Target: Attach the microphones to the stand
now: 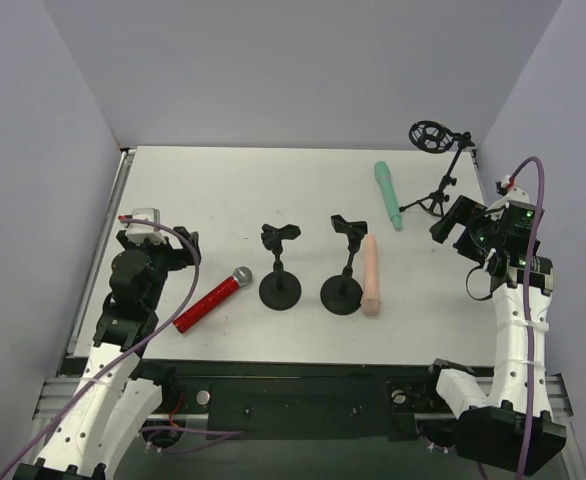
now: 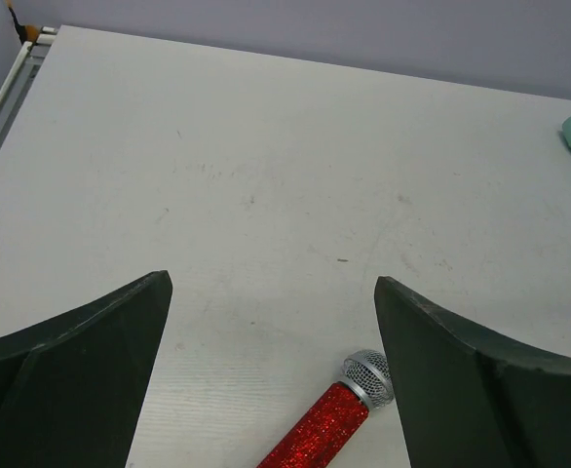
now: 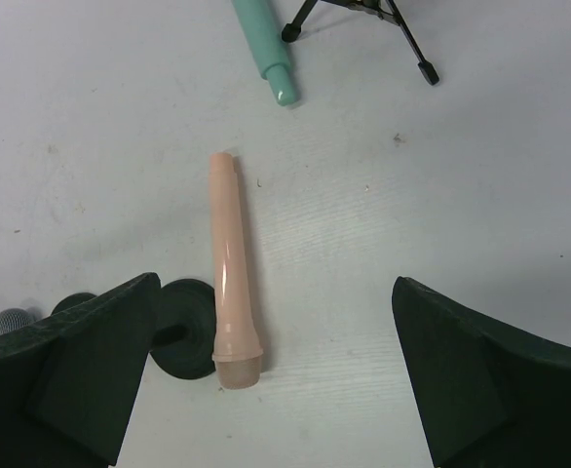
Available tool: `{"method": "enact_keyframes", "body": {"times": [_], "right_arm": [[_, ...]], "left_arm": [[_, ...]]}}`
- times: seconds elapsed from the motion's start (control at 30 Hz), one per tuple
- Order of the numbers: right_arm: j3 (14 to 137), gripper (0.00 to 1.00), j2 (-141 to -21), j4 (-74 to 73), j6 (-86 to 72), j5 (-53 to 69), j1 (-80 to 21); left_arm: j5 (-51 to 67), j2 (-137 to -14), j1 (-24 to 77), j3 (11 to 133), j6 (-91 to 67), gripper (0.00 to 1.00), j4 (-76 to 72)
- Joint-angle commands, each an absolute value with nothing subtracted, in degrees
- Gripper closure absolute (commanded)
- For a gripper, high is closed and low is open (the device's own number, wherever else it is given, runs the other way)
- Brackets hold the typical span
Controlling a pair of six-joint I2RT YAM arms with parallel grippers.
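Note:
The glittery red microphone (image 1: pixel 211 298) with a silver mesh head lies on the table left of two black round-base stands (image 1: pixel 279 268) (image 1: pixel 343 270), both with bare clips. It shows between my left fingers in the left wrist view (image 2: pixel 329 424). The peach-pink microphone (image 1: pixel 371 275) lies beside the right round-base stand, and shows in the right wrist view (image 3: pixel 229 268). The teal-green microphone (image 1: pixel 387 194) lies at the back right, next to a black tripod stand (image 1: pixel 438 165). My left gripper (image 1: pixel 169 250) is open and empty, left of the red microphone. My right gripper (image 1: pixel 451 228) is open and empty, right of the pink one.
White walls enclose the table on three sides. The table's metal edge rail (image 1: pixel 98 270) runs along the left. Purple cables (image 1: pixel 188 285) hang from both arms. The tripod stand's legs (image 3: pixel 402 29) and the teal microphone's tail (image 3: pixel 264 49) show at the top of the right wrist view.

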State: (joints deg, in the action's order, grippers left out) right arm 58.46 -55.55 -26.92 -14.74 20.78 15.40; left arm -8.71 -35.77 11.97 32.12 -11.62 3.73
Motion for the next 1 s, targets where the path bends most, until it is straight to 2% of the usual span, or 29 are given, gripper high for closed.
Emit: {"method": "enact_keyframes", "body": {"times": [0.0, 0.23, 0.33, 0.53, 0.77, 0.87, 0.97], "right_arm": [[58.62, 0.0, -55.11, -25.93, -15.12, 19.6, 15.38], [58.45, 0.0, -56.25, -27.15, -9.68, 26.62, 13.89], [58.36, 0.0, -57.12, -30.04, -0.75, 29.79, 10.13], [60.55, 0.0, -61.69, -39.62, 13.61, 25.76, 0.35], [62.66, 0.0, -72.57, -38.59, 6.53, 18.66, -5.1], [61.79, 0.09, -75.76, -35.34, 2.12, 18.02, -5.54], [59.77, 0.12, -77.95, -29.81, -4.19, 14.26, -7.55]], "left_arm": [[-5.81, -35.86, 12.22, 36.29, -14.59, 0.03, 3.69], [-1.67, -34.89, 12.22, 36.56, -17.75, 0.03, 5.89], [-1.32, -34.45, 12.13, 36.04, -18.54, 0.03, 6.33], [-0.09, -35.15, 12.22, 36.04, -20.74, 0.03, 7.21], [0.0, -35.51, 12.13, 35.24, -22.5, 0.03, 7.99], [0.0, -35.42, 12.13, 35.24, -22.85, 0.03, 8.26], [0.0, -35.25, 12.13, 34.98, -23.38, 0.03, 8.52]]}}
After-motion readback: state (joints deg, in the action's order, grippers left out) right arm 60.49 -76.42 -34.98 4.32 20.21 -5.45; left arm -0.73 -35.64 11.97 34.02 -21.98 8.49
